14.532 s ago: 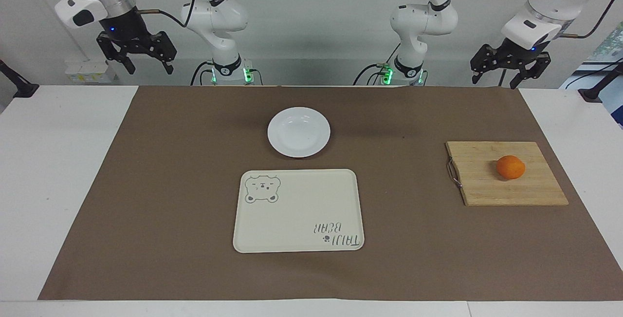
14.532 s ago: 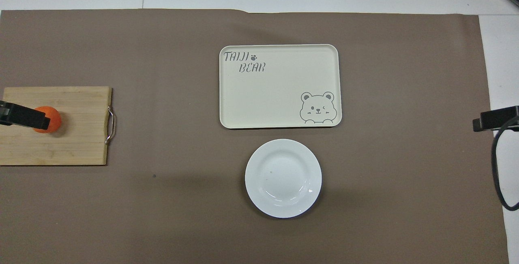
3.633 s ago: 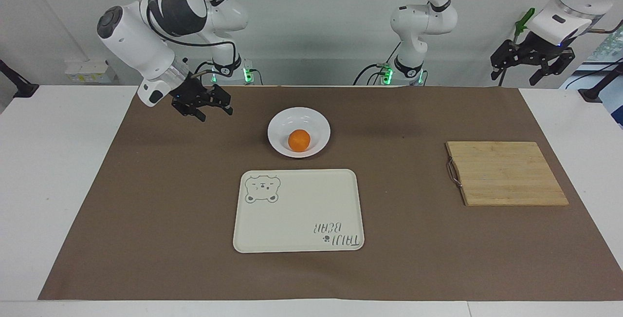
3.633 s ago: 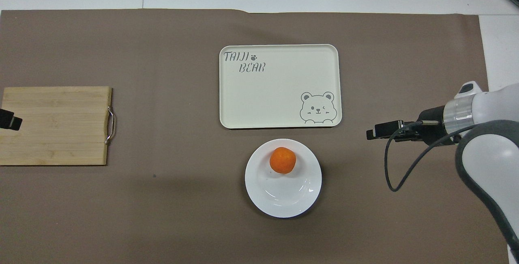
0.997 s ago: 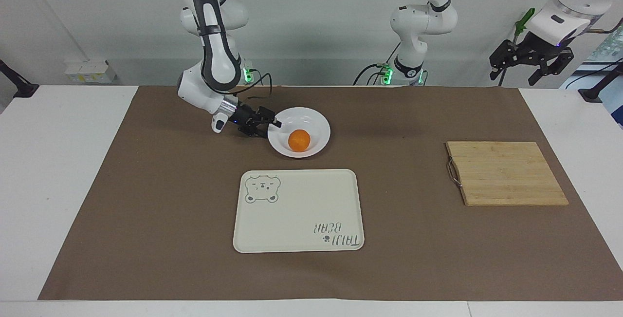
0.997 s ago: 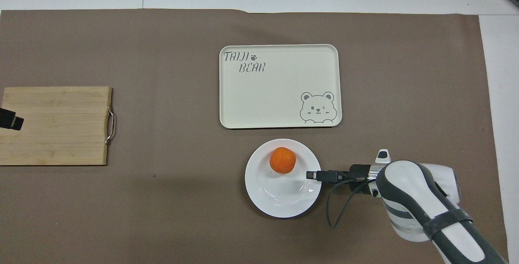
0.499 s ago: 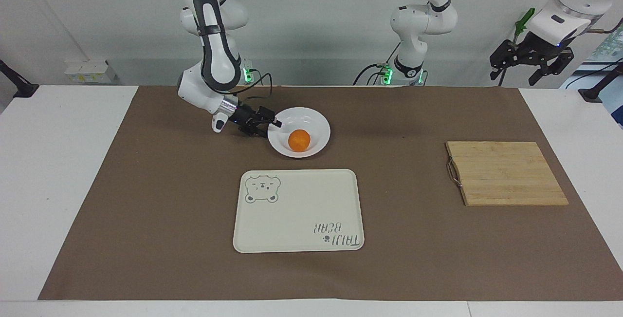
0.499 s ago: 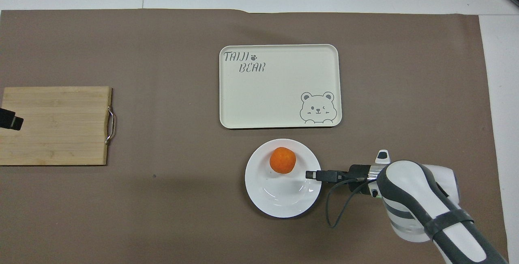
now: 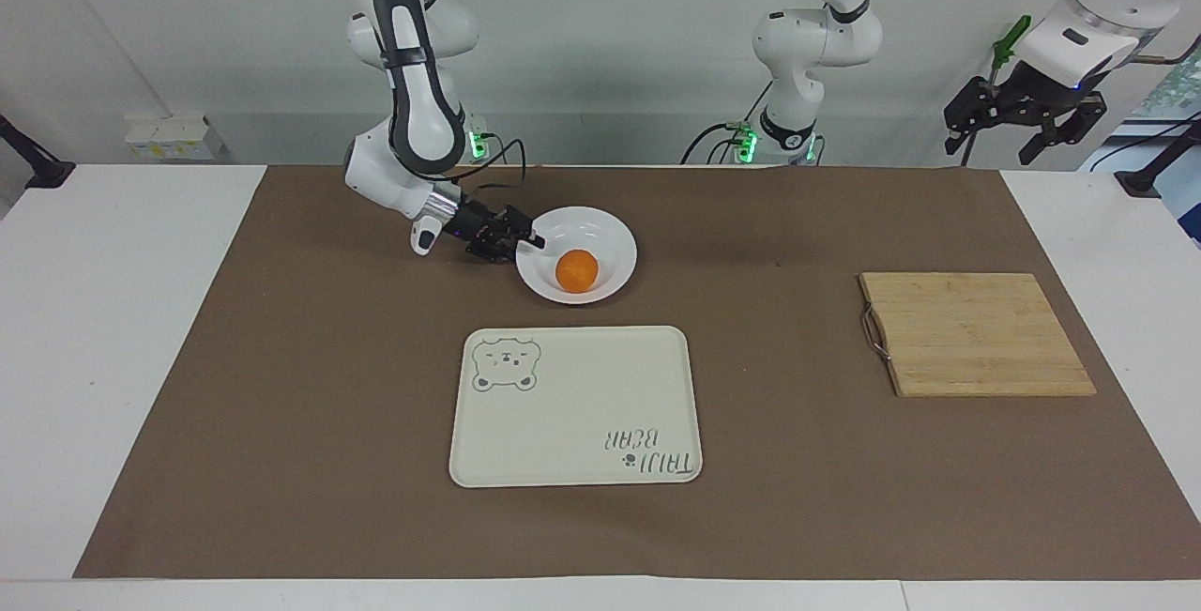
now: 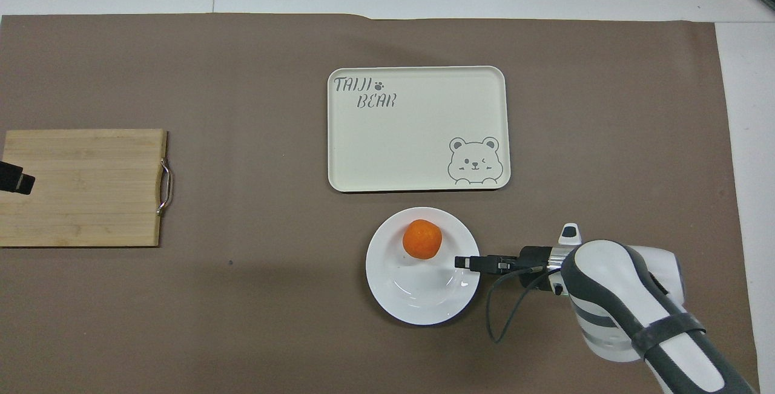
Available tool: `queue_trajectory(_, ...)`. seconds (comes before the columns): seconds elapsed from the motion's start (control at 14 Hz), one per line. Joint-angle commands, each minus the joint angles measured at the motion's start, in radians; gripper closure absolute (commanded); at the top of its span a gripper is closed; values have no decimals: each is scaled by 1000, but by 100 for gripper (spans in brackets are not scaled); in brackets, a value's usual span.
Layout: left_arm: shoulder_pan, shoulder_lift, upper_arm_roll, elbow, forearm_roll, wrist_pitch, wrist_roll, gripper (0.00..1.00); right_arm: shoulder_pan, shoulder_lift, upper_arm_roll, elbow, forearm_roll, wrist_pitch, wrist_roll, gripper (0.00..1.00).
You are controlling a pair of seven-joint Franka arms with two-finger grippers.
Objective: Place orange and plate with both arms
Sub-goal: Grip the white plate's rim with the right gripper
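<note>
Right gripper (image 9: 531,240) at white plate (image 9: 615,245) rim beside orange (image 9: 576,270), grip unclear; left gripper (image 9: 1020,128) spread, waiting aloft.

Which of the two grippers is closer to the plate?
The right. The right gripper is at the plate's rim, low by the table; the left gripper waits raised over the left arm's end of the table.

White jointed arms (image 9: 413,95), grey bands, black grippers, black cables, green base lights.
</note>
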State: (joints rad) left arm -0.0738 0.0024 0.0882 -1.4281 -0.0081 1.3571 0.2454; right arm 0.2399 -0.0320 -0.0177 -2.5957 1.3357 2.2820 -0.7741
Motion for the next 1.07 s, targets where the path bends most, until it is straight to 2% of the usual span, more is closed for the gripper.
queue_trajectory(0.0, 5, -16, -1, -9, -6, -7, -5, 0, 2, -25, 1, -21, 39, 7, -39, 34)
queue_trajectory(0.28, 5, -16, -1, -9, -6, -7, -5, 0, 2, -9, 1, -21, 37, 11, -57, 37)
queue_trajectory(0.43, 5, -16, -1, -9, -6, -7, -5, 0, 2, -9, 1, -21, 37, 13, -56, 43)
queue_trajectory(0.57, 5, -16, -1, -9, -6, -7, -5, 0, 2, -9, 1, -21, 37, 13, -56, 55)
queue_trajectory(0.78, 5, -16, -1, -9, -6, -7, -5, 0, 2, -9, -1, -20, 37, 13, -56, 65)
queue_trajectory(1.0, 5, -16, -1, -9, -6, -7, -5, 0, 2, -8, -1, -20, 37, 14, -57, 86)
